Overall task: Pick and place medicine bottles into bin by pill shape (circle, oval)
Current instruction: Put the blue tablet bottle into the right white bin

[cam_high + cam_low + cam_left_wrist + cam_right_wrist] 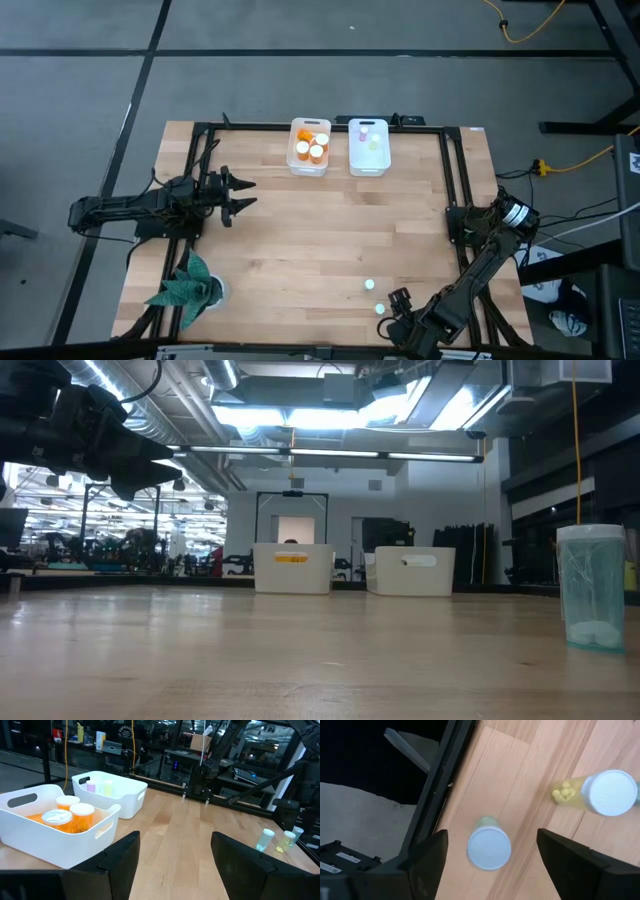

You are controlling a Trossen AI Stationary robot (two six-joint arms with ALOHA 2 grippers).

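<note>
Worktop (pixel 330 240) of pale wooden planks fills the high view, framed by dark rails along its sides and far edge. Next in size are the two arms: the left one lies along the left rail with its left gripper (pixel 243 193) pointing inward over bare wood, jaws spread and holding nothing; the right one reaches from the right rail down to the near edge, where the right gripper (pixel 385 322) hangs directly above a small bottle, jaws spread on either side of it without touching. Two white bins sit side by side at the far edge: the left bin (pixel 296 160) holds the orange bottles (pixel 311 146) with white caps, and the right bin (pixel 352 162) holds pale small bottles (pixel 368 135). A green leafy plant (pixel 188 287) stands at the near left corner, well apart from everything else. Between the right gripper's jaws stands the pale green bottle (pixel 489 846), upright, white cap upward. Just beside it a clear bottle (pixel 607 792) stands with yellow round pills showing at its side, and nothing lies between the two.
</note>
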